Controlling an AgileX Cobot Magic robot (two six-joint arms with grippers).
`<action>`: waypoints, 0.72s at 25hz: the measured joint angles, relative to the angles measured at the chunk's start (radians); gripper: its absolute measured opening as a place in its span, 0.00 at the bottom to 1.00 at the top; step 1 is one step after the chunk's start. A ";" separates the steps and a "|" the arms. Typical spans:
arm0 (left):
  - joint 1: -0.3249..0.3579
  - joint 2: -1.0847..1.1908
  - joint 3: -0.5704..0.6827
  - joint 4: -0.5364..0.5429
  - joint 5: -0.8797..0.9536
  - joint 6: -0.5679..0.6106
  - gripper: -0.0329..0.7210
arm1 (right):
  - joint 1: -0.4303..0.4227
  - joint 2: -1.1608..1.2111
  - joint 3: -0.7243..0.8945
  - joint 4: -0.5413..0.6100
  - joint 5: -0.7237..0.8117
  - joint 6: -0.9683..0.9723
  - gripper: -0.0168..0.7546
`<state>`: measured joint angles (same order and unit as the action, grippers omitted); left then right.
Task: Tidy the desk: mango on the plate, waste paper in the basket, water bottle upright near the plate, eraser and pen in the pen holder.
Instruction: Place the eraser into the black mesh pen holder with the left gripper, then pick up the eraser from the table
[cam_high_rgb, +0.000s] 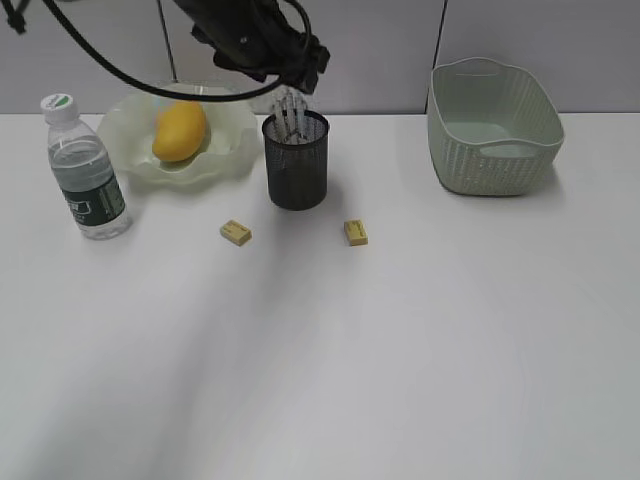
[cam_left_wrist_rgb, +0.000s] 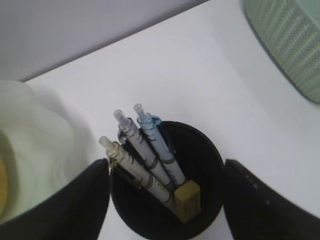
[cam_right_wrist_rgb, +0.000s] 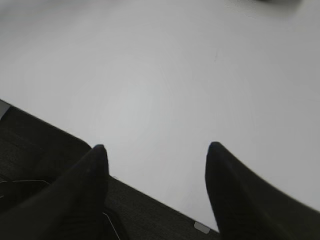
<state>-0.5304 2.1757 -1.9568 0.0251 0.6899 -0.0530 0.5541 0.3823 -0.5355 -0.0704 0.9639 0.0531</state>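
Two erasers lie nearest the camera on the desk: left eraser and right eraser, both loose, just in front of the holder. Three pens stand in the holder with a third eraser at their base. Left gripper hovers right over the holder, jaws spread either side of the rim, holding nothing. Right gripper is released too, over bare desk at the table edge. Mango sits on the plate, bottle upright just beside it, basket well apart at right; no waste paper visible from here. Risks: lifting off at a slant, a jaw could snag the pens or rim and tip the holder toward the plate. Erasers are small and flat, so a pinch could slip or push them away.
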 joint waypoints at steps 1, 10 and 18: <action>0.000 -0.021 0.000 0.000 0.018 0.000 0.75 | 0.000 0.000 0.000 0.000 0.000 0.000 0.66; 0.000 -0.159 -0.001 0.039 0.390 0.000 0.75 | 0.000 0.000 0.000 0.000 0.000 0.000 0.66; 0.000 -0.187 0.002 0.011 0.526 0.024 0.72 | 0.000 0.000 0.000 0.000 0.000 0.000 0.66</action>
<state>-0.5304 1.9884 -1.9545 0.0365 1.2159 -0.0291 0.5541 0.3823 -0.5355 -0.0706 0.9639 0.0531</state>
